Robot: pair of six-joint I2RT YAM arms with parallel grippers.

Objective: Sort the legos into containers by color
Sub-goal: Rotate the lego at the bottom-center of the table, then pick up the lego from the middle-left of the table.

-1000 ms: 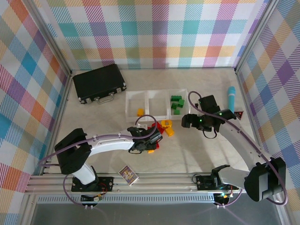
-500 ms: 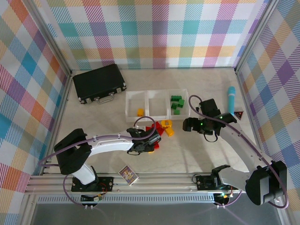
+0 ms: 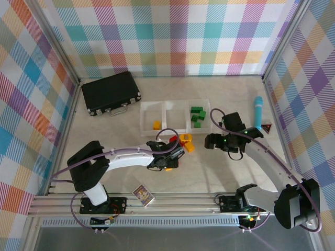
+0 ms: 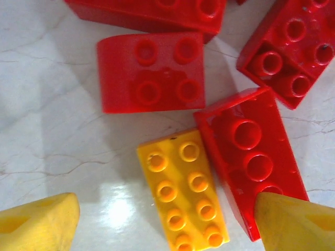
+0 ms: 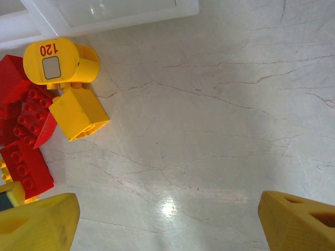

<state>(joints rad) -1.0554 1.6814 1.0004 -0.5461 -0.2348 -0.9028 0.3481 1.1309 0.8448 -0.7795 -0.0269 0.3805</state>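
Note:
A pile of red and yellow legos (image 3: pixel 178 142) lies just in front of the containers (image 3: pixel 175 130). The left tray holds one yellow brick (image 3: pixel 156 125) and the right tray holds several green bricks (image 3: pixel 197 116). My left gripper (image 3: pixel 168 159) hangs open low over the pile. Between its fingers lies a yellow eight-stud brick (image 4: pixel 183 193), with a red brick (image 4: pixel 248 157) touching the right finger (image 4: pixel 296 222). My right gripper (image 3: pixel 212 140) is open over bare table to the right of the pile. Its view shows a yellow round piece (image 5: pixel 57 63), a yellow brick (image 5: pixel 78 112) and red bricks (image 5: pixel 26 136).
A black hard case (image 3: pixel 111 92) lies at the back left. A blue cylinder (image 3: pixel 258 111) and a small red triangle (image 3: pixel 267 127) sit by the right wall. A picture card (image 3: pixel 143 195) lies near the front rail. Plaid walls enclose three sides.
My left gripper has shifted slightly to the right over the pile. My right gripper has drifted a little away from the right tray. Both stayed open.

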